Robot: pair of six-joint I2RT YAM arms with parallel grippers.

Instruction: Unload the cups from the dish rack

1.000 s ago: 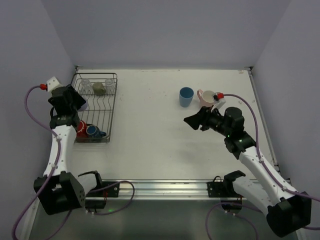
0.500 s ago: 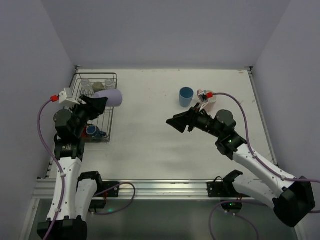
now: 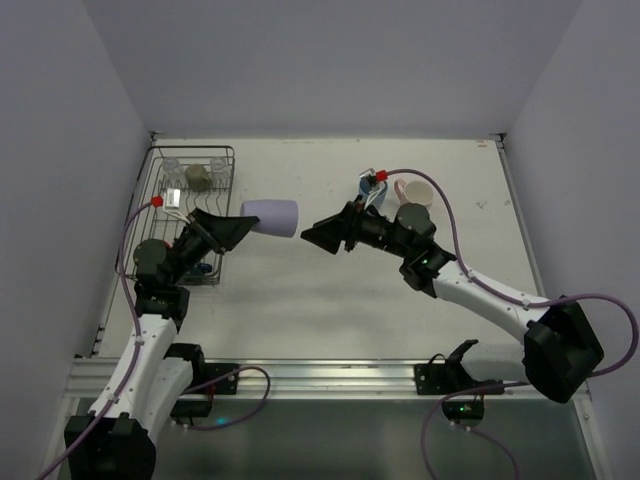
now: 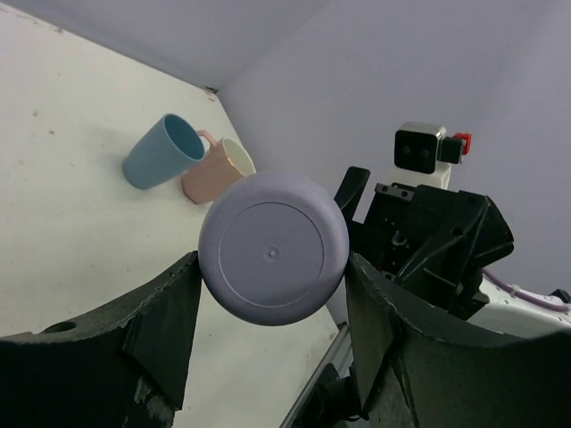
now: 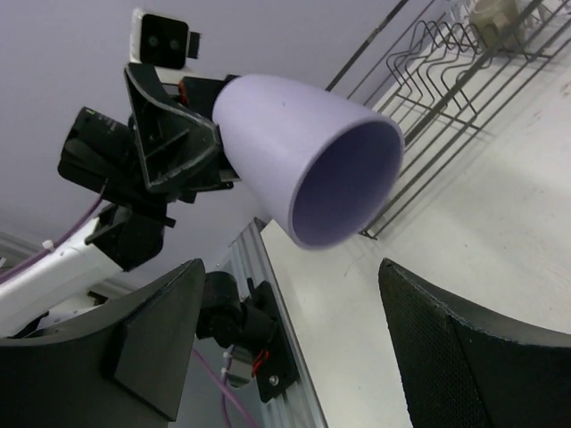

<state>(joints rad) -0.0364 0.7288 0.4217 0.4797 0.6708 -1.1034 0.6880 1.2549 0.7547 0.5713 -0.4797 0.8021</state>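
Sideways, the lavender plastic tumbler (image 3: 270, 217) lay clamped in the left gripper (image 3: 236, 228), mouth facing the nearby right gripper (image 3: 316, 235), jaws spread.

Lavender tumbler (image 3: 272, 217), blue cup (image 4: 159, 165), pink mug (image 4: 212, 171)

From above, the left arm (image 3: 160, 265) covers the dish rack's (image 3: 190, 149) near end, so its contents cannot be told; the right arm (image 3: 400, 235) masks part of the blue cup (image 4: 159, 153).
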